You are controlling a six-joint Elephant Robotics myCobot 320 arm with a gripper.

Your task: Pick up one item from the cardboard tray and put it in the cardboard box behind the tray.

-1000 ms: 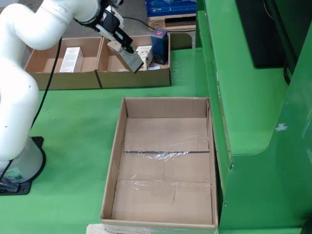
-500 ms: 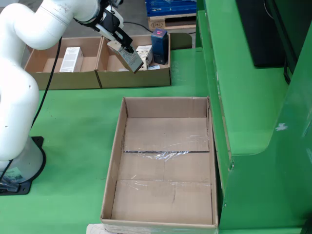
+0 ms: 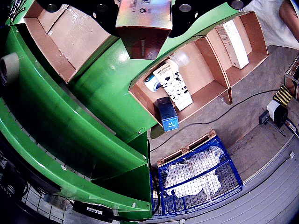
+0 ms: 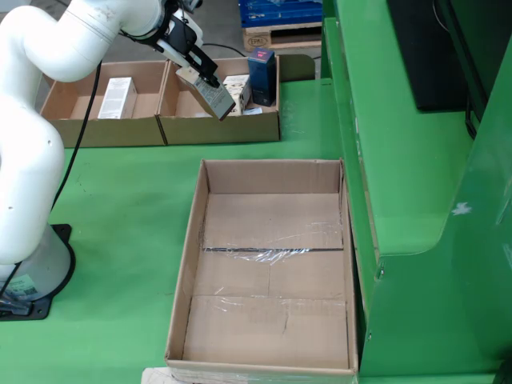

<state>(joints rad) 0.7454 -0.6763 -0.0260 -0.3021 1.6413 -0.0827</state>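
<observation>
In the fixed view my gripper (image 4: 205, 78) hangs over the right cardboard tray (image 4: 220, 128), shut on a silvery box (image 4: 216, 102) that is tilted and lifted clear of the tray. The wrist view shows the same silvery box (image 3: 143, 43) clamped between the black fingers (image 3: 103, 15) of my gripper (image 3: 144, 21). Below it the tray (image 3: 140, 100) holds a white patterned carton (image 3: 174, 85), a blue box (image 3: 167, 115) and a clear bottle (image 3: 180, 58). The large open cardboard box (image 4: 272, 264) lies nearer the camera, with only tape on its floor.
A second tray (image 4: 100, 128) to the left holds a white box (image 4: 118, 98). A green machine housing (image 4: 400, 160) walls off the right side. The arm's base (image 4: 28, 280) stands at the left. A blue wire crate (image 3: 198, 179) sits on the floor beyond the trays.
</observation>
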